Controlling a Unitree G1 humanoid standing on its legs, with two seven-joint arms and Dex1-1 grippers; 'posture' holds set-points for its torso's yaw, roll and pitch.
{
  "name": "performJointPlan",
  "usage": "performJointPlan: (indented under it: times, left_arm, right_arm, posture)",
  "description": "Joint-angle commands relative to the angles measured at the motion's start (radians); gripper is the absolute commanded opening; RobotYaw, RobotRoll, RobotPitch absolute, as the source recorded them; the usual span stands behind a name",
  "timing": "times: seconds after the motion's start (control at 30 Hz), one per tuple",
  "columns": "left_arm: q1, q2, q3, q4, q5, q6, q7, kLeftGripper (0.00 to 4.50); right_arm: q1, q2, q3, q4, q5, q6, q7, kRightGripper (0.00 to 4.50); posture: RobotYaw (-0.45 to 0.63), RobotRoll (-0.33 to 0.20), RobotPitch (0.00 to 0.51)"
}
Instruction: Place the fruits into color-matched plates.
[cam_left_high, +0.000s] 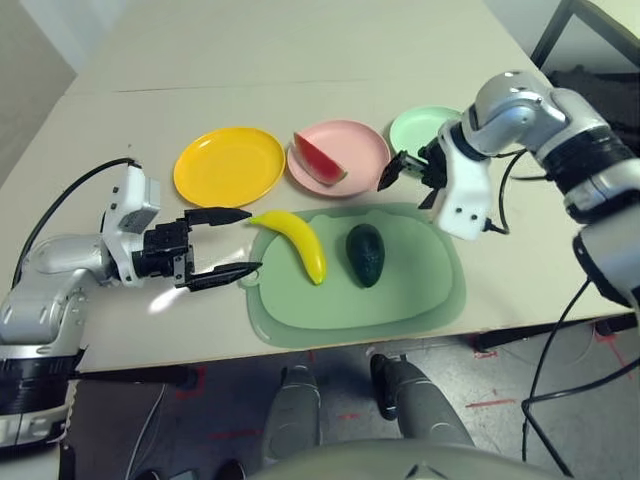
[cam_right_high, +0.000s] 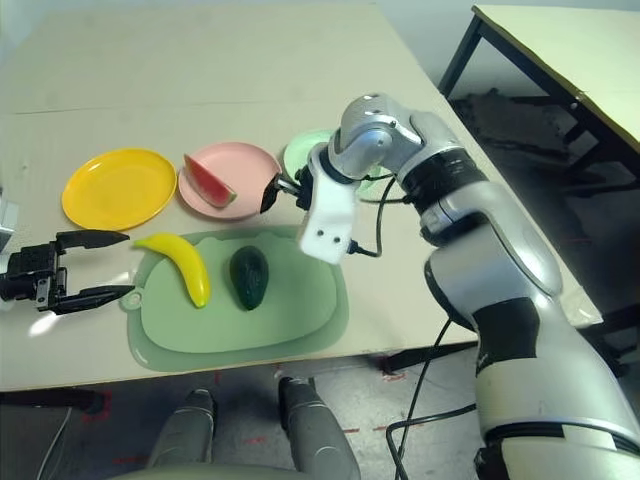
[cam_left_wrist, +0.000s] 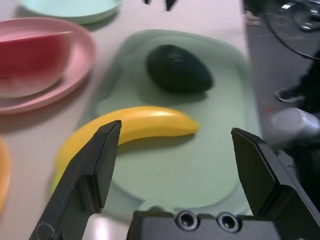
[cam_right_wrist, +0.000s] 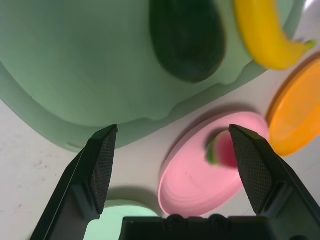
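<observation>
Left eye view: right hand (cam_left_high: 410, 180), fingers apart, partly hides mint plate (cam_left_high: 420, 125).

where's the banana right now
The banana lies on the left part of the green cutting mat, beside the avocado and just in front of the yellow plate.

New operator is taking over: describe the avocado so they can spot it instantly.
Find the large green cutting mat at the table's near edge. Two fruits lie on it; the avocado is the dark green oval right of the curved yellow banana.
</observation>
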Motion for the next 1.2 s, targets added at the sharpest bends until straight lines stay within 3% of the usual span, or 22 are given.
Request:
performJointPlan:
  times: [0.03,0.33,0.97,1.2]
  left_arm:
    - [0.005,0.011,-0.015,-0.016,0.003,-0.004,-0.016,4.50]
    - [0.005,-0.002,-0.015,-0.015,0.014,-0.014,0.006,4.50]
    - [0.082,0.002,0.008,-0.077,-0.010,-0.003,0.039,4.50]
    - [0.083,0.005,0.014,-0.065,-0.007,-0.009,0.039,4.50]
  right_arm:
    - [0.028,0.008,-0.015,-0.097,0.048,0.073,0.039,4.48]
    - [0.093,0.036,-0.029,-0.195,0.044,0.150,0.065,4.48]
    - [0.101,0.200,-0.019,0.023,-0.165,0.108,-0.046,4.48]
    - [0.106,0.212,-0.014,0.087,-0.200,0.086,-0.062,4.48]
  posture:
    - [0.03,0.000,0.180]
    - [0.05,0.000,0.177]
    - [0.09,0.000,0.193]
    - [0.08,0.000,0.196]
